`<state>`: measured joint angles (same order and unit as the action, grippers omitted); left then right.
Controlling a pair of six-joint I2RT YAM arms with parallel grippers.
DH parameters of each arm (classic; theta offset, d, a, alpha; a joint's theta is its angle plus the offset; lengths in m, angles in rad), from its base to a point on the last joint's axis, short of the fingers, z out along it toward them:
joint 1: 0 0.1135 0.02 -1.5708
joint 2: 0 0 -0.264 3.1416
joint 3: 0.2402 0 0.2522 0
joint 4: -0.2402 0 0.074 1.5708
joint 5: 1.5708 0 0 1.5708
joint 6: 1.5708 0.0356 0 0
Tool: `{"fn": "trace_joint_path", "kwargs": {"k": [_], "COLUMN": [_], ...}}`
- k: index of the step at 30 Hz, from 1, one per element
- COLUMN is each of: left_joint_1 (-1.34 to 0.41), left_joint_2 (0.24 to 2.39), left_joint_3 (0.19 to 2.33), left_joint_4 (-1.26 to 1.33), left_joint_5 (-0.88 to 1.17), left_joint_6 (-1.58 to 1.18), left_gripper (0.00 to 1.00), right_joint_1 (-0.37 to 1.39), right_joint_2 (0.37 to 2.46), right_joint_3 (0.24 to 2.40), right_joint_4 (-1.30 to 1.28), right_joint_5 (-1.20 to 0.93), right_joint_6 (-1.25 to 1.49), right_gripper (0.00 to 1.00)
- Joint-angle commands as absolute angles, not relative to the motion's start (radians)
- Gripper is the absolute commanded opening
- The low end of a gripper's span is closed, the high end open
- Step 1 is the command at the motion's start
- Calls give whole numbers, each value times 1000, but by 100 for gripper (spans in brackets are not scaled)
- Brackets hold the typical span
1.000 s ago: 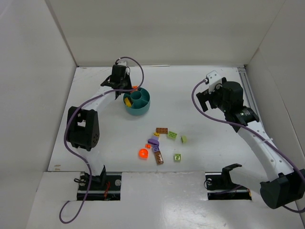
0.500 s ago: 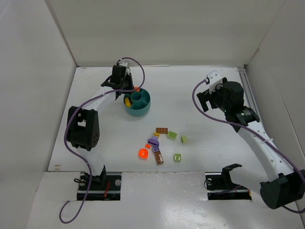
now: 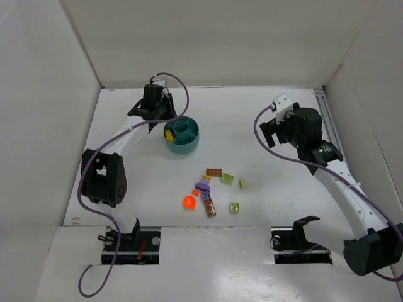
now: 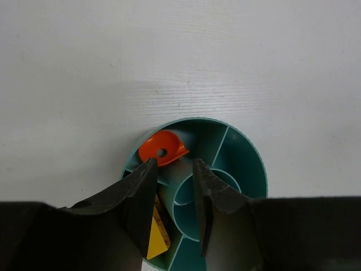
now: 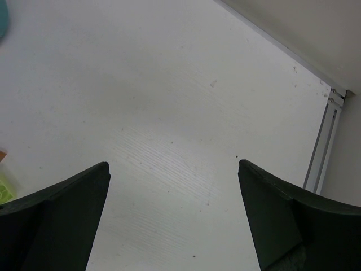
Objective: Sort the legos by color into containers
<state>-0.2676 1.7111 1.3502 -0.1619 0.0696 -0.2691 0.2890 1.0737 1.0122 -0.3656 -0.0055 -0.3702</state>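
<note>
The left claw (image 4: pixel 174 162) hangs directly over the teal dish (image 4: pixel 240 164). Its fingers stand a little apart, and nothing sits in the gap but the dish floor below. Just past its fingertips an orange piece (image 4: pixel 162 148) lies in an outer section against the rim. That looks like a drop-off: the claw is opening well above the dish, and the piece lies in its own section and not next door. Under one finger, in the section nearer the wrist, a yellow brick (image 4: pixel 157 240) rests alone, so the colours are apart. The middle well (image 4: pixel 183 197), straight below the gap, shows no brick, though the fingers hide part of it. The sections ahead of the other finger are bare.

The right claw (image 5: pixel 172 165) is spread wide over the bare table (image 5: pixel 169 84), holding nothing, probably parked clear of its partner. The loose bricks (image 3: pixel 213 172) lie well behind the left claw, towards the arm bases, unsorted, so most of the job remains.
</note>
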Motion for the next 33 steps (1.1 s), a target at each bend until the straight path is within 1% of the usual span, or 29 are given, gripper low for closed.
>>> {"fn": "trace_joint_path", "kwargs": {"k": [1, 2, 3, 4, 5, 6, 9, 10, 11, 14, 16, 17, 18, 20, 21, 22, 23, 25, 26, 27, 28, 29, 30, 31, 33], "left_joint_1": [-272, -272, -272, -272, -272, -272, -272, -272, -284, -319, -382, -409, -440, -537, -573, -654, -699, -788, -881, -929, -975, -1044, -1069, -1089, -1152], "left_joint_2": [1615, 1606, 1585, 1571, 1554, 1537, 1447, 1393, 1366, 1266, 1212, 1151, 1122, 1071, 1022, 1000, 979, 928, 919, 919, 919, 936, 954, 1000, 1054], "left_joint_3": [1345, 1345, 1354, 1355, 1345, 1336, 1272, 1247, 1194, 1100, 1046, 1016, 953, 893, 834, 801, 769, 692, 664, 664, 651, 650, 650, 650, 650], "left_joint_4": [-149, -149, -158, -158, -158, -158, -149, -149, -138, -156, -195, -207, -230, -265, -284, -323, -342, -398, -414, -432, -452, -498, -520, -541, -587], "left_joint_5": [71, 71, 71, 71, 71, 71, 80, 89, 78, 69, 23, 3, -6, -32, -44, -84, -109, -173, -192, -213, -236, -264, -264, -264, -253], "left_joint_6": [-256, -256, -256, -256, -256, -256, -281, -291, -326, -399, -489, -526, -560, -689, -737, -793, -849, -1029, -1143, -1144, -1264, -1322, -1368, -1409, -1518], "left_gripper": [29, 32, 41, 41, 46, 56, 80, 93, 95, 95, 95, 95, 95, 95, 98, 99, 99, 99, 99, 96, 94, 93, 90, 86, 81], "right_joint_1": [284, 284, 284, 284, 284, 284, 284, 284, 284, 284, 293, 293, 302, 313, 327, 345, 354, 373, 391, 391, 405, 405, 419, 428, 439], "right_joint_2": [1052, 1052, 1052, 1052, 1052, 1052, 1043, 1043, 1043, 1043, 1043, 1043, 1032, 1023, 1011, 1011, 996, 968, 954, 954, 944, 943, 943, 933, 922], "right_joint_3": [1008, 1008, 999, 999, 999, 999, 989, 989, 989, 980, 971, 959, 950, 936, 922, 911, 899, 847, 815, 815, 790, 781, 781, 767, 753], "right_joint_4": [-302, -302, -293, -293, -293, -293, -293, -293, -293, -293, -293, -293, -293, -284, -284, -270, -259, -235, -215, -215, -203, -202, -202, -202, -202], "right_joint_5": [-47, -48, -57, -57, -76, -77, -95, -104, -104, -114, -141, -141, -152, -152, -152, -132, -123, -114, -100, -100, -100, -100, -100, -88, -74], "right_joint_6": [-371, -371, -371, -371, -371, -371, -371, -371, -371, -371, -380, -380, -380, -364, -351, -351, -335, -325, -313, -313, -302, -302, -302, -302, -293], "right_gripper": [100, 100, 100, 100, 100, 100, 100, 100, 100, 100, 100, 100, 100, 100, 100, 100, 100, 100, 100, 100, 100, 100, 100, 100, 100]}}
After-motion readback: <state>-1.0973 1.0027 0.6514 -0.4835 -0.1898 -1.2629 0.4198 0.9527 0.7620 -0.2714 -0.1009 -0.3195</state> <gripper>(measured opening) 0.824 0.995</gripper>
